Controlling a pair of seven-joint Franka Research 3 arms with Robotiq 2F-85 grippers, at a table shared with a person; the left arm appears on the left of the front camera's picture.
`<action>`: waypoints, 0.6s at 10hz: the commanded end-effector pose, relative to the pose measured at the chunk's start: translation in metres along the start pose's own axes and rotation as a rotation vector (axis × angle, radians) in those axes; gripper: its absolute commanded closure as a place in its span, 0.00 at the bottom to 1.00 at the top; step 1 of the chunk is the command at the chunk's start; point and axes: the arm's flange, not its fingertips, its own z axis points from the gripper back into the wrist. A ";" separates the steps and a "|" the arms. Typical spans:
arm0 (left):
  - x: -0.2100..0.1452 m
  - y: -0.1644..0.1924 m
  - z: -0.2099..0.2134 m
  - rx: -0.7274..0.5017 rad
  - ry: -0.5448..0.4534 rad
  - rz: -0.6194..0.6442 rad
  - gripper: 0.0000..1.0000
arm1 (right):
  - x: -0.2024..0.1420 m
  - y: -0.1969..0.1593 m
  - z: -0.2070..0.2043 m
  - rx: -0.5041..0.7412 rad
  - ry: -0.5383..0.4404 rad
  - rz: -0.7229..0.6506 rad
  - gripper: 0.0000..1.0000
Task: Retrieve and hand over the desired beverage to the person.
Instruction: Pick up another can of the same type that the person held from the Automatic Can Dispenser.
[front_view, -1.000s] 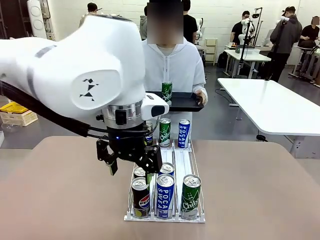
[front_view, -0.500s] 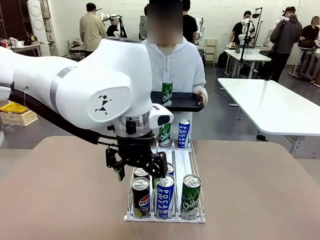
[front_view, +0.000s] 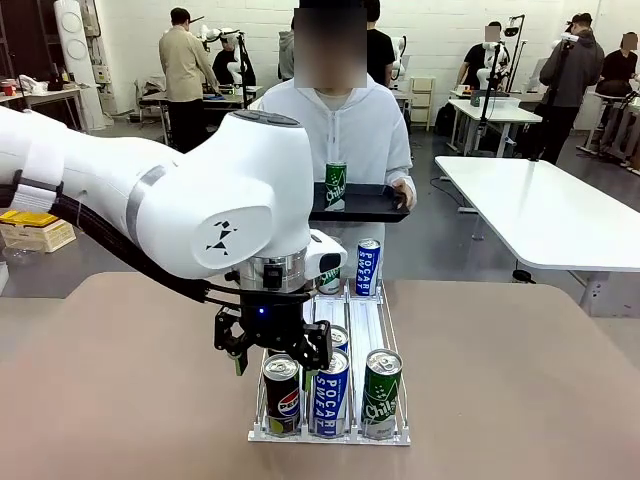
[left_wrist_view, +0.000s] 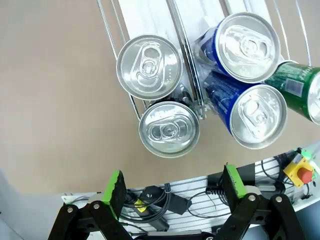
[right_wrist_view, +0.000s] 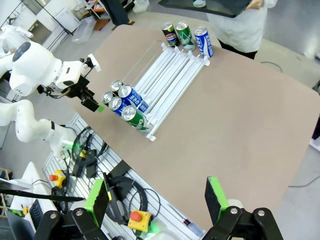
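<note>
The wire rack holds beverage cans in three lanes. At its front stand a Pepsi can, a blue Pocari Sweat can and a green Chilsung can. My left gripper hangs open just above the left lane's front cans. In the left wrist view its open gripper sits below two silver can tops, with nothing between the pads. The person in a white hooded jacket holds a black tray carrying a green can. My right gripper is open, high above the table.
More cans stand at the rack's far end: a green one and a Pocari. A white table stands at the right. Cables and an emergency stop button lie below the near table edge. Other people stand far behind.
My left arm has lowered, bringing its open gripper further down over the left lane's front cans. The person and tray have stayed put.
</note>
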 end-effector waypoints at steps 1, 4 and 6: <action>0.005 -0.008 -0.006 0.017 -0.026 0.037 0.00 | 0.001 -0.001 0.000 0.023 -0.009 0.015 0.00; 0.013 -0.005 -0.017 0.021 -0.012 0.065 0.00 | 0.001 -0.001 0.000 0.023 -0.009 0.015 0.00; 0.015 -0.005 -0.019 0.021 -0.013 0.070 0.00 | 0.001 -0.001 0.000 0.023 -0.009 0.015 0.00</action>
